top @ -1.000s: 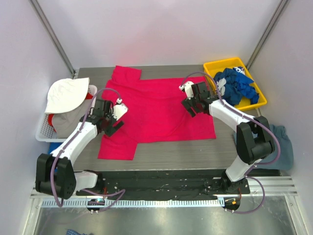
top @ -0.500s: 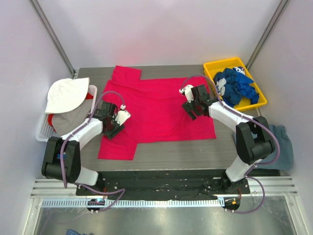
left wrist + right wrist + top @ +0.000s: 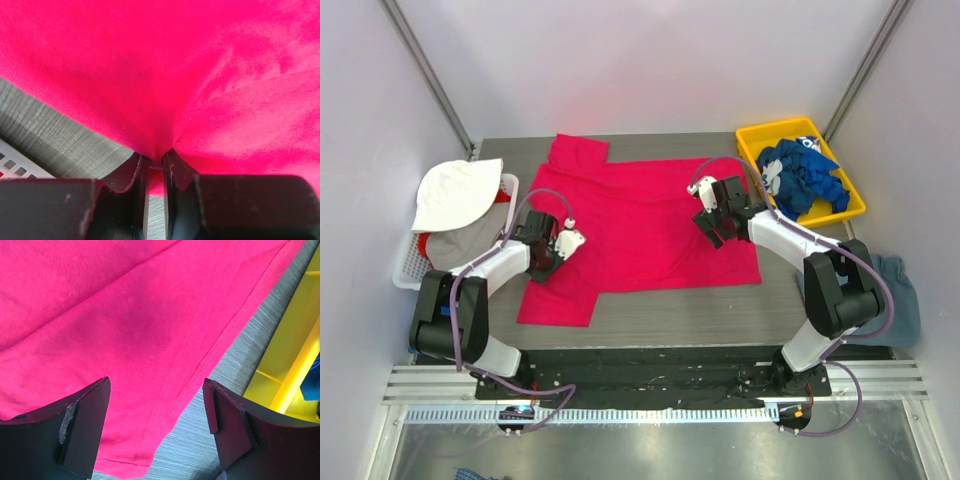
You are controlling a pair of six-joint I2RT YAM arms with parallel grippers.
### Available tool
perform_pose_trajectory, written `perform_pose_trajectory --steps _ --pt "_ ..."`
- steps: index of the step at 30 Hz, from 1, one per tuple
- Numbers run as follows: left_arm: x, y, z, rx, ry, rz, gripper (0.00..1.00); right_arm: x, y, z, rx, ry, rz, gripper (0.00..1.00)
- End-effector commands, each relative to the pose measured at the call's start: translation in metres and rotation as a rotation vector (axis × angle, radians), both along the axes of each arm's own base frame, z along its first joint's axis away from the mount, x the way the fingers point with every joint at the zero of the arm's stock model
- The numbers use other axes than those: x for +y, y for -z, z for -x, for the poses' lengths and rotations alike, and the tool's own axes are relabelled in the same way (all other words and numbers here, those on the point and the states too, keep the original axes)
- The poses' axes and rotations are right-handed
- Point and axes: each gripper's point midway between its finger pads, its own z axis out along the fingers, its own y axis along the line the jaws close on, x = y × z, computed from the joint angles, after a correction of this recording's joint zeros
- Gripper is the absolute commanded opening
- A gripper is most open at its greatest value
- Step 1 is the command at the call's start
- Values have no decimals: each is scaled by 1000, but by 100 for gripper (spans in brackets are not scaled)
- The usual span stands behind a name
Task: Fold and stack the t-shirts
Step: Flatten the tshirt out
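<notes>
A bright pink-red t-shirt [image 3: 640,225] lies spread flat across the table. My left gripper [image 3: 542,263] sits at its left edge, beside the near sleeve. In the left wrist view the jaws [image 3: 156,161] are shut on a pinched fold of the pink-red cloth [image 3: 175,75]. My right gripper [image 3: 712,230] hovers over the shirt's right part. Its open fingers [image 3: 157,385] straddle the stitched hem [image 3: 220,340], with nothing between them. Royal blue t-shirts [image 3: 805,175] are piled in a yellow bin. A slate grey-blue t-shirt [image 3: 895,290] hangs off the table's right side.
The yellow bin [image 3: 752,140] stands at the back right corner, and its wall [image 3: 295,355] is close to my right fingers. A white basket [image 3: 410,268] with white cloth [image 3: 455,190] and grey cloth stands at the left edge. Bare grey table [image 3: 55,135] runs beside the shirt.
My left gripper was open over the shirt's left edge and has shut on the cloth, after moving lower. My right gripper has drifted a little, still open.
</notes>
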Motion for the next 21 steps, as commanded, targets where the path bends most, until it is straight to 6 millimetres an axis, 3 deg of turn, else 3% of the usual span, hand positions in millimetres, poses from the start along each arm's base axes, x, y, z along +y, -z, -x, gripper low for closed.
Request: perform_pose_trajectory --steps 1,14,18,21 --pt "-5 5 29 70 -12 55 16 4 -18 -9 -72 2 -20 81" --pt "2 -36 64 27 -49 65 22 6 -15 -11 -64 -2 -19 81" --pt "0 -44 61 9 -53 76 49 6 -15 -11 -65 0 -19 81" --pt "0 -47 55 -6 -55 74 59 6 -15 -11 -67 0 -16 81"
